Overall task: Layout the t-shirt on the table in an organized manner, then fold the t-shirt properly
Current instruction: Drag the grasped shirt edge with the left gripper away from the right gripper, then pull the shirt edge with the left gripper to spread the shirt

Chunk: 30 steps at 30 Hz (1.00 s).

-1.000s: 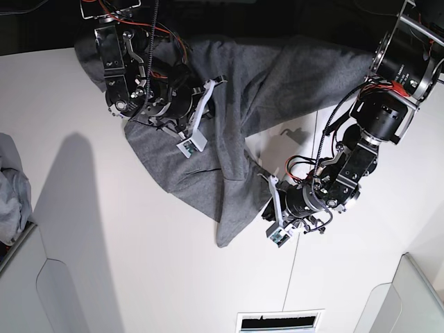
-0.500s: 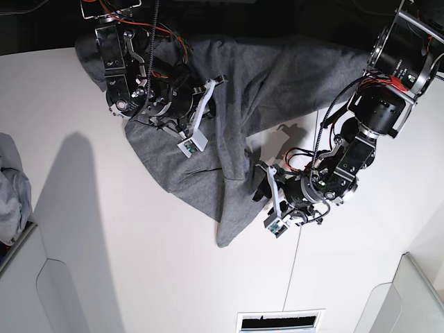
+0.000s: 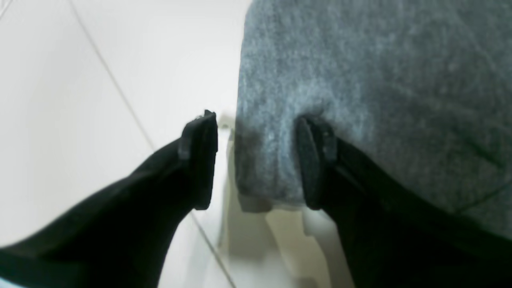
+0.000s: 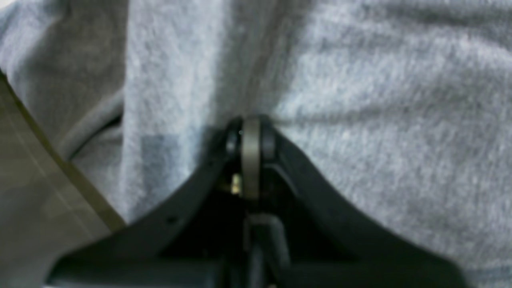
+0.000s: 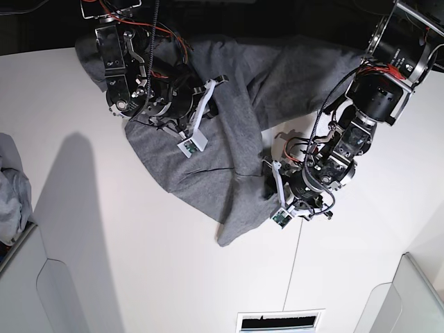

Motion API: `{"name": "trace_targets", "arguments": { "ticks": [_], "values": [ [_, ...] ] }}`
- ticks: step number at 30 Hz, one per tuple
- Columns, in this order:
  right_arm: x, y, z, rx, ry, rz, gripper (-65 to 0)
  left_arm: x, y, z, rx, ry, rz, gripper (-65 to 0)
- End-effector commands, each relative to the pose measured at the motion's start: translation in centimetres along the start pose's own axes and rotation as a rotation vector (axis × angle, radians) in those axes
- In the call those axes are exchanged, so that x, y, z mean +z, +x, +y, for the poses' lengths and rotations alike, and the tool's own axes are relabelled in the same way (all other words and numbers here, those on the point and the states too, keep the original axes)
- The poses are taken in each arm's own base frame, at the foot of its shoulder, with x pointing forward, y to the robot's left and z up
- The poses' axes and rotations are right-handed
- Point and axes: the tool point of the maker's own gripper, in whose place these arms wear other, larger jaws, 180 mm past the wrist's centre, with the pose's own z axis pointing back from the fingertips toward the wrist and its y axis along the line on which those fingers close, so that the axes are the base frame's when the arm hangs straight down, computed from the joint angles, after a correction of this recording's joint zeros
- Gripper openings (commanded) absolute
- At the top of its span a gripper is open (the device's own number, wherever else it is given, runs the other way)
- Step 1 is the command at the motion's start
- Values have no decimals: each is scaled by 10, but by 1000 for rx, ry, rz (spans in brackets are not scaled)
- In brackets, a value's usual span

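Shirt point(image 5: 201, 177) is dark heather grey, creased, and lies loosely bunched on the white table point(image 5: 173, 277), with a pointed end toward the near side. A long raised fold runs down its middle, from between the two arms toward that near point. Left of the fold in the base view, the cloth lies flatter, with a slanting edge; right of it, a short flap reaches the left gripper point(image 3: 256, 160). Left gripper is spread open at that flap: in its wrist view one finger is over bare table just outside the cloth edge, the other over the cloth. Contact there, can't tell. Right gripper point(image 4: 250, 120) is closed, tips together down at the shirt beside a thick ridge; can't tell if any fabric is pinched in it. Farther back the shirt widens into dark folds that run behind both arms, out to the far right and far left. Thin dark seam line point(image 5: 293, 263) crosses the table near the left gripper. Containers: grey bin point(image 5: 28, 284) at the left side, pale bluish-grey cloth bundle point(image 5: 12, 191) at its far end. Another grey bin point(image 5: 409, 298) at the near right, contents not clear.
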Motion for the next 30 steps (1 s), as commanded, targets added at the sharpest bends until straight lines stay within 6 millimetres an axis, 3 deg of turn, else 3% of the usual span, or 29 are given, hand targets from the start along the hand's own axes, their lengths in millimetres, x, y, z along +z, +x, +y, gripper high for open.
{"name": "trace_targets", "arguments": {
  "ticks": [1, 12, 17, 20, 26, 28, 30],
  "values": [
    [1, -10, -8, 17, -39, 55, -650, 1, 13, 17, -15, 33, -26, -309],
    [1, -11, -8, 17, -40, 61, -650, 15, -14, 55, -65, 91, 38, -309],
    [1, -10, -8, 17, -40, 57, -650, 18, -15, 63, -61, 105, 52, -309],
    [1, -7, -9, 19, -43, 40, -650, 23, -4, 67, -8, 109, 71, -309],
    [5, 2, -28, 48, -126, 49, -650, 55, 46, 80, 78, 51, -28, -309],
    [8, 6, -38, 55, -161, 48, -650, 70, 53, 80, 85, -3, -48, -311],
    [13, 7, -49, 60, -185, 50, -650, 85, 47, 74, 93, -73, -43, -322]
  ]
}}
